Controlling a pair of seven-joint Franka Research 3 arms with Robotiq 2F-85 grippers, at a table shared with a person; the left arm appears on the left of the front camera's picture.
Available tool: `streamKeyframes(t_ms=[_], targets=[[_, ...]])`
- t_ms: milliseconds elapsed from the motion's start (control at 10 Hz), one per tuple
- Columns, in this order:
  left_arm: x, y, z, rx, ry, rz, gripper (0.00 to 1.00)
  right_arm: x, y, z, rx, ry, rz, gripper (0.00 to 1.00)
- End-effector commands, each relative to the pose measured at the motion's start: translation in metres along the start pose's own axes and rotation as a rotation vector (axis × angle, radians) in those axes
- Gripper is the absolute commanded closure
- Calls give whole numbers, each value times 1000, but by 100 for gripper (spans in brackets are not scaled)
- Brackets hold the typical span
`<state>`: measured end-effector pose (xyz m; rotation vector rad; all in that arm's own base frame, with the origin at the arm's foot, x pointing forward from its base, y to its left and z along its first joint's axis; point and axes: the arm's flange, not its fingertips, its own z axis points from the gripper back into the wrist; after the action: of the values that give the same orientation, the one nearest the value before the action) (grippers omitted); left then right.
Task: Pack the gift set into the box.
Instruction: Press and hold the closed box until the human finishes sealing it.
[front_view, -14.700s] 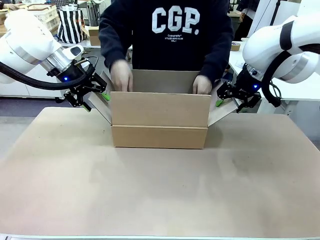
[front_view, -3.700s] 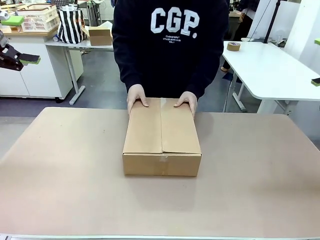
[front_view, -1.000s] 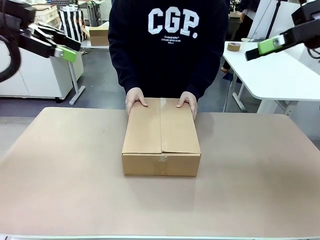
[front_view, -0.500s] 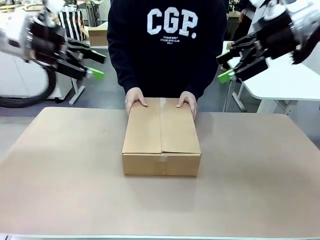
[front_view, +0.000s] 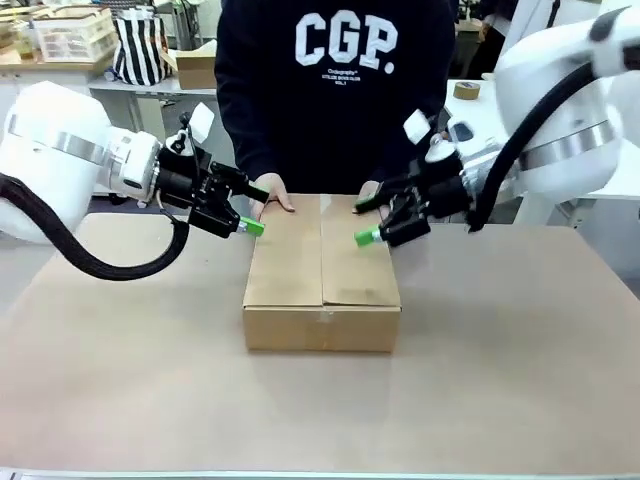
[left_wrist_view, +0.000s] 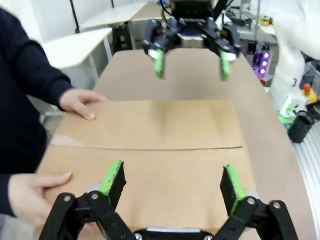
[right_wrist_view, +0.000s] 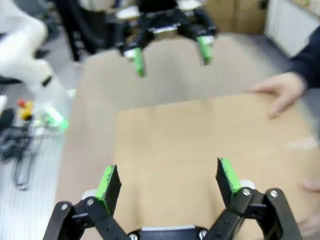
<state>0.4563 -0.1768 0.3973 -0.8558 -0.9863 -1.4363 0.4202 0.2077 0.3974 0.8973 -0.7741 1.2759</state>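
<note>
While the robot's left hand (front_view: 250, 208) hangs with fingers spread and empty over the left edge of the box (front_view: 322, 270), right hand (front_view: 368, 221) likewise spread over the box's right edge, flaps shut, box mid-desk (front_view: 500, 380), person's hands (front_view: 272, 205) on its far end.

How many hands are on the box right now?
2. One hand near the left tool, the other hand near the right tool, both on the box's far edge.
</note>
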Motion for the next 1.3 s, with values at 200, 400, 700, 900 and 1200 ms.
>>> streamKeyframes(t_ms=[200,400,700,900,1200], targets=[[-2,2,-1,-1,1,5,0,-8,-5,-1,11,-1,-9,0],[2,1,-25,25,-146,-140,0,-18,-34,-18,-35,-127,108,0],[-27,6,-44,-49,-159,-126,0,-39,-52,-40,-32,-140,58,0],[-42,11,-55,-114,-174,-114,0,-50,-59,-41,23,-153,55,0],[-72,22,-66,-112,-115,-33,0,-71,-66,-35,36,-138,87,0]])
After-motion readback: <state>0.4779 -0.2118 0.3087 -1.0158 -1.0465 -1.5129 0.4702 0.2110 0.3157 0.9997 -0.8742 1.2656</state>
